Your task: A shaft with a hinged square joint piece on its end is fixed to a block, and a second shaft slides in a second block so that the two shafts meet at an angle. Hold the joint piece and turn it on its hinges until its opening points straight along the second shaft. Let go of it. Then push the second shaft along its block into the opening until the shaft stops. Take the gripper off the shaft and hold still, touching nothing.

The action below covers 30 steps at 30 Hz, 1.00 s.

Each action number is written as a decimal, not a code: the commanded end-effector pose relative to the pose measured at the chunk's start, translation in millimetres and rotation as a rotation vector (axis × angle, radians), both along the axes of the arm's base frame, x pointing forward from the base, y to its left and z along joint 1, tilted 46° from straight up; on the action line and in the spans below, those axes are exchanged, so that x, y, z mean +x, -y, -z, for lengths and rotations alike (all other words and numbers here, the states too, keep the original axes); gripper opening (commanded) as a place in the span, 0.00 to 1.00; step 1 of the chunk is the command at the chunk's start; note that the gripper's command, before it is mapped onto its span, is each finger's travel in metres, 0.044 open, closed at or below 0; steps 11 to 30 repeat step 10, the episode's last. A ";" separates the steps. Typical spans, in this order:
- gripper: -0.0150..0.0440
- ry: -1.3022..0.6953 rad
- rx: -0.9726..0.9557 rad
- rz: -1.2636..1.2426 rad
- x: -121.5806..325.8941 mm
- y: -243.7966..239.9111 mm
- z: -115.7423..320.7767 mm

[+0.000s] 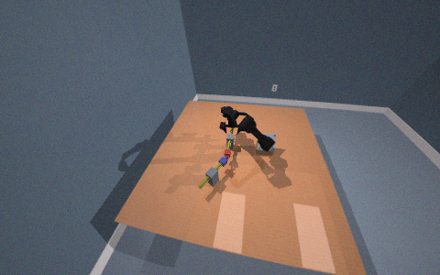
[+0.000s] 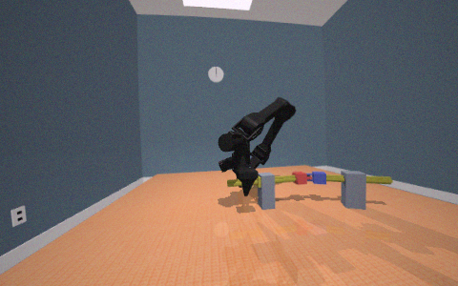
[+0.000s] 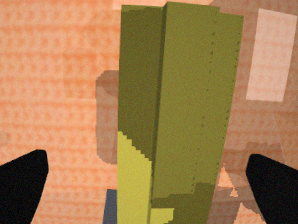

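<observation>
The blue piece (image 1: 223, 160) (image 2: 319, 177) sits on the first shaft (image 1: 203, 183) (image 2: 379, 180), which runs through the fixed block (image 1: 212, 175) (image 2: 354, 191). The red joint piece (image 1: 227, 153) (image 2: 300, 177) is hinged to it. The second shaft (image 1: 229, 145) (image 2: 282, 179) (image 3: 187, 100), olive yellow, runs through the other grey block (image 1: 230, 138) (image 2: 266, 192) and reaches the red piece. How deep it sits inside is hidden. My gripper (image 1: 232, 130) (image 2: 246, 193) (image 3: 150, 163) is open around the second shaft's outer part, with space on both sides in the wrist view.
The arm's base plate (image 1: 272, 137) stands on the wooden table (image 1: 178, 208), to the right of the shafts in the top view. The arm reaches from it over the outer shaft end. The block beside the gripper also shows at the wrist view's lower edge.
</observation>
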State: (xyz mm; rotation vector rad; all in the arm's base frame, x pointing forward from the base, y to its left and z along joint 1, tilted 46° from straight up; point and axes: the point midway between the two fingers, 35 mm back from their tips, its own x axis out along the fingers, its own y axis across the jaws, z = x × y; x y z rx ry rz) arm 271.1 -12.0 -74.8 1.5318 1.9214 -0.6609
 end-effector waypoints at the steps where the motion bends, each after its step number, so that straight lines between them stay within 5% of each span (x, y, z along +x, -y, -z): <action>1: 1.00 -0.001 0.000 -0.001 -0.1 0.1 -0.1; 30: 1.00 0.000 0.009 0.006 4.7 21.2 -20.8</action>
